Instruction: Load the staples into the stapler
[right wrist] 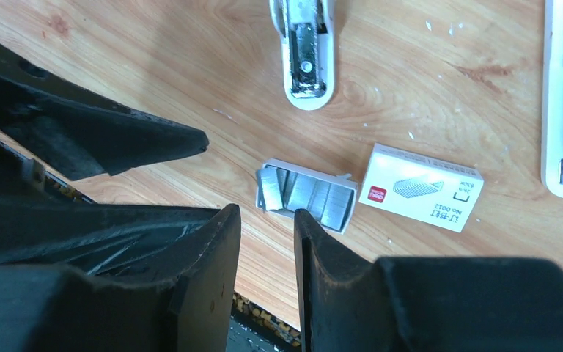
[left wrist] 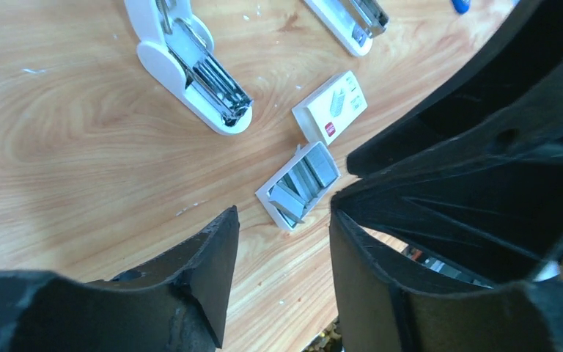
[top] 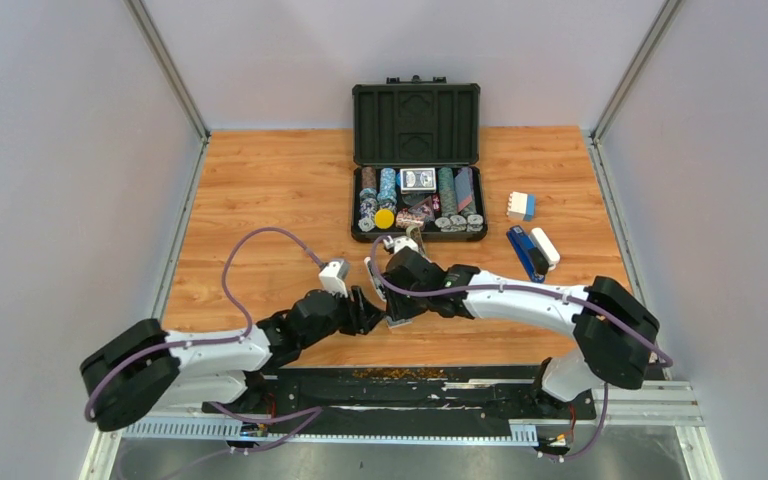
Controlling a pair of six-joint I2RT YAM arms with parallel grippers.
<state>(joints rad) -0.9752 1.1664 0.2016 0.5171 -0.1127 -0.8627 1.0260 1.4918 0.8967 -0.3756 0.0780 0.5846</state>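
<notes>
Tabletop of orange-brown wood grain (top: 260, 200) fills the overhead view. An open black plastic case (top: 417, 120) of coloured poker chips (top: 378, 195) stands at its far side, and a dark blue stapler (top: 525, 253) lies to the right of the case. Both arms reach inward and meet near the middle. The left claw (top: 366, 312) and the right claw (top: 400, 305) are close together, tips down toward the wood. From this height I cannot tell how far either one is open.

The left wrist view shows the left claw's two black fingers (left wrist: 209, 271) spread wide with nothing between them. Just beyond their tips lies a small white cardboard tray (left wrist: 270, 207), open side up. It holds silvery-grey staple strips (left wrist: 321, 165), loose and a little askew. Just past the tray, not touching it, lies the white cardboard sleeve (left wrist: 333, 108) with a red mark on it. Farther off is the slim pale stapler (left wrist: 190, 70), its bright metal parts showing. The right claw's black bulk fills the right side of this view.

The right wrist view shows the right claw's fingers (right wrist: 205, 279) parted by only a narrow gap and gripping nothing. The tray (right wrist: 348, 202) sits on the wood just beyond the tips, with the staple strips side by side inside it. The sleeve (right wrist: 419, 187) lies just beside it on the right. The stapler (right wrist: 306, 51) lies farther away, apart from the tray, metal side showing.
</notes>
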